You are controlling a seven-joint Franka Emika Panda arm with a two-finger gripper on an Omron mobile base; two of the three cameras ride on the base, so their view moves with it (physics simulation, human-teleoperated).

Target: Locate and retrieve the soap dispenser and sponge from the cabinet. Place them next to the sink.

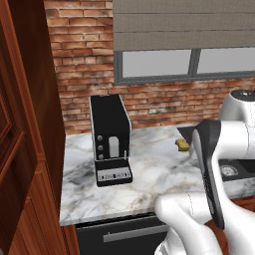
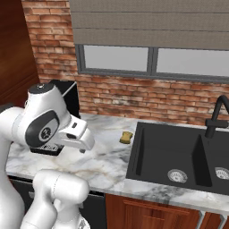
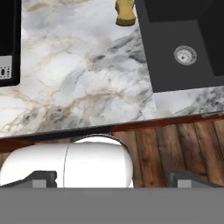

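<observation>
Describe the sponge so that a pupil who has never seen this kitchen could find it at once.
Start at the black sink sunk into the marble counter under the window. Just beyond its left rim lies the sponge, alone on the stone. It is the one small yellow thing there, far smaller than the black coffee machine further left.

Red brick wall [image 1: 82,55] across top of frame, window [image 2: 152,60] w/ grey blind [image 2: 152,27] upper right. White-grey marble bench [image 1: 144,174] mid-frame. Wood plank floor [image 3: 175,148] at bottom, hand view. Even light.

White arm folded back low over its base, gripper [image 3: 112,178] empty, jaws spread wide, pointing down.
</observation>
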